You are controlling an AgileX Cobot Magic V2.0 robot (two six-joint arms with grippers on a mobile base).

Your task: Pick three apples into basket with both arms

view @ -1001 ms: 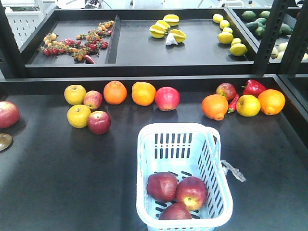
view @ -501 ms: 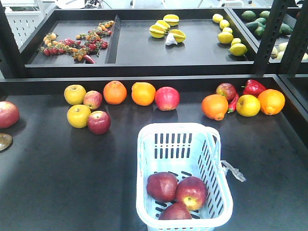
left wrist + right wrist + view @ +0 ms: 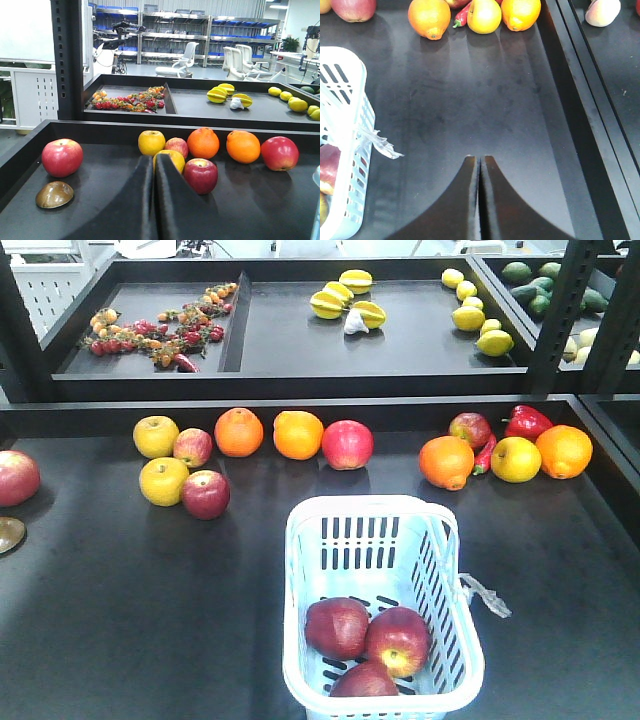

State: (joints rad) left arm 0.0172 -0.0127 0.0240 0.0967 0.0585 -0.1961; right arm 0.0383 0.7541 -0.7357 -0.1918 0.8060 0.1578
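Three dark red apples lie inside the light-blue basket [image 3: 365, 504] at the front of the table: one on the left [image 3: 337, 627], one on the right with a yellowish blush [image 3: 398, 640], one at the front [image 3: 364, 680]. Neither arm shows in the front view. My left gripper [image 3: 153, 159] is shut and holds nothing; it hovers low over the table's left part, pointing level toward the back, at the left edge of a yellow apple. My right gripper [image 3: 480, 158] is shut and holds nothing, to the right of the basket [image 3: 357, 130], over bare table.
Along the back of the table lie yellow apples [image 3: 157, 436], oranges [image 3: 298, 434], more red apples [image 3: 347, 444], a red pepper [image 3: 527, 421] and a chili. A red apple [image 3: 15, 477] and a brown shell-like object [image 3: 8, 534] sit at the left edge. Raised trays behind hold lemons [image 3: 468, 318].
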